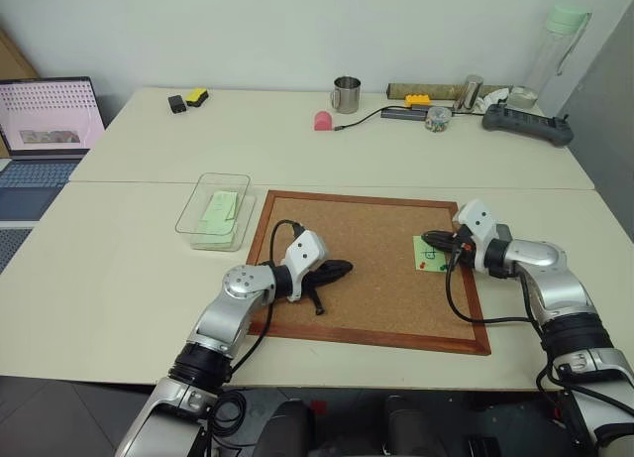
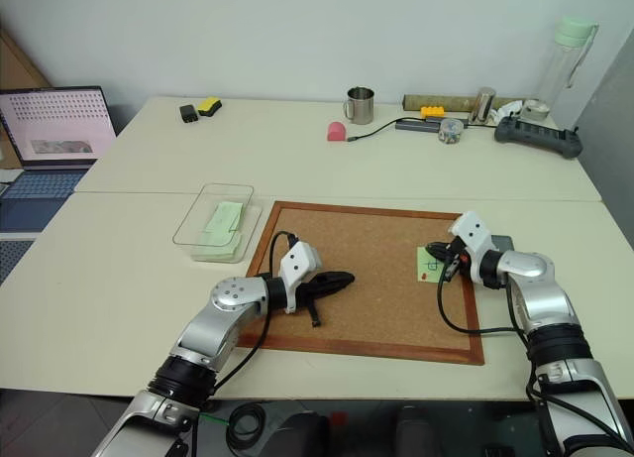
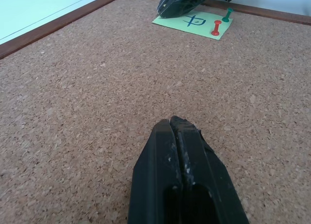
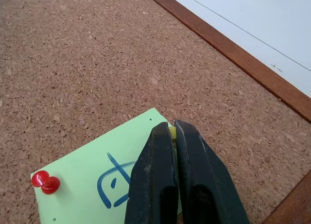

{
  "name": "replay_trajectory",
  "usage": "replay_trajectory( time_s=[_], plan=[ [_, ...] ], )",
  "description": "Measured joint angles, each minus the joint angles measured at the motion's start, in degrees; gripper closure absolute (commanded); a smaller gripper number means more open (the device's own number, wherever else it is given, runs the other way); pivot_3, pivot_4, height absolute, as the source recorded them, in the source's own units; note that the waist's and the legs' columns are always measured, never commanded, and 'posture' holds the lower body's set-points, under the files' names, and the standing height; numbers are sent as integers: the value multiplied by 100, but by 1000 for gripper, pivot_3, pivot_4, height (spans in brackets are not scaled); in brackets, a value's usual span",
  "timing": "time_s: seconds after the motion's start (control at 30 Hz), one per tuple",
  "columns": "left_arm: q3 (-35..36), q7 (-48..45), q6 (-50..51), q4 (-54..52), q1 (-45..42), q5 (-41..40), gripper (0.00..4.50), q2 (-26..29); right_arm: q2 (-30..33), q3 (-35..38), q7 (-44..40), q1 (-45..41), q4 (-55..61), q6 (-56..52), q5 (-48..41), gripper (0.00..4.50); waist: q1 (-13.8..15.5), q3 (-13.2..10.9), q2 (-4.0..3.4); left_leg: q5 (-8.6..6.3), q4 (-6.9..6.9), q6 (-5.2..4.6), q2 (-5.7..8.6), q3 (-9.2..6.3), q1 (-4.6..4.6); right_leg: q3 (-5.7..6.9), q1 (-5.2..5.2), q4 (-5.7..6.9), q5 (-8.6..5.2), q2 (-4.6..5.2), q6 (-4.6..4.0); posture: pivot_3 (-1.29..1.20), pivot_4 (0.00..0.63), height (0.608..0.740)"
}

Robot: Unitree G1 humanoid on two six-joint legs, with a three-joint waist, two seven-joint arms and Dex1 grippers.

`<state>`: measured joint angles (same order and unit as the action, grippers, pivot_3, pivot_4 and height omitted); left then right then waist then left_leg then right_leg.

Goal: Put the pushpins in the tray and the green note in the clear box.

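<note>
The green note (image 4: 82,182), with a dark handwritten mark, lies on the cork board (image 1: 371,269) near its right edge. My right gripper (image 4: 172,129) is shut on the yellow pushpin (image 4: 172,131) at the note's corner. A red pushpin (image 4: 45,181) and a green pushpin (image 3: 227,14) stand in the note. My left gripper (image 3: 176,124) is shut on nothing and hangs over the board's left half. The clear box (image 1: 194,201) stands left of the board. A dark grey sliver behind my right wrist looks like the tray (image 2: 502,243), mostly hidden.
Plain green slips (image 1: 220,211) lie in the clear box. Along the far table stand a metal mug (image 1: 346,94), a pink object (image 1: 323,120), a power strip (image 1: 527,124) and a bottle (image 1: 557,51). A laptop (image 1: 45,120) sits at far left.
</note>
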<state>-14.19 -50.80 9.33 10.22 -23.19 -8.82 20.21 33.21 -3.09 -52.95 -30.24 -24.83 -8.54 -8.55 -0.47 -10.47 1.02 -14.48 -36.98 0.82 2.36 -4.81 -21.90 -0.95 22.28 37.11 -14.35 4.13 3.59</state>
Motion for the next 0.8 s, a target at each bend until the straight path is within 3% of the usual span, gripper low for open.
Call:
replay_trajectory(
  time_s=[0.57,0.8],
  plan=[
    [-23,-84,133,-203,59,37,4500,54,-14,519,24,301,720,-1373,-855,4448,4,1,-2,0,1,-1,0,0,-1,-2,1,0,0,0,0,0,150,740],
    [-46,15,131,-133,54,119,4500,49,1,621,84,333,1093,-1116,-808,4448,-7,2,-3,0,0,-1,-1,1,3,-1,-2,0,0,0,0,0,150,740]
  ],
)
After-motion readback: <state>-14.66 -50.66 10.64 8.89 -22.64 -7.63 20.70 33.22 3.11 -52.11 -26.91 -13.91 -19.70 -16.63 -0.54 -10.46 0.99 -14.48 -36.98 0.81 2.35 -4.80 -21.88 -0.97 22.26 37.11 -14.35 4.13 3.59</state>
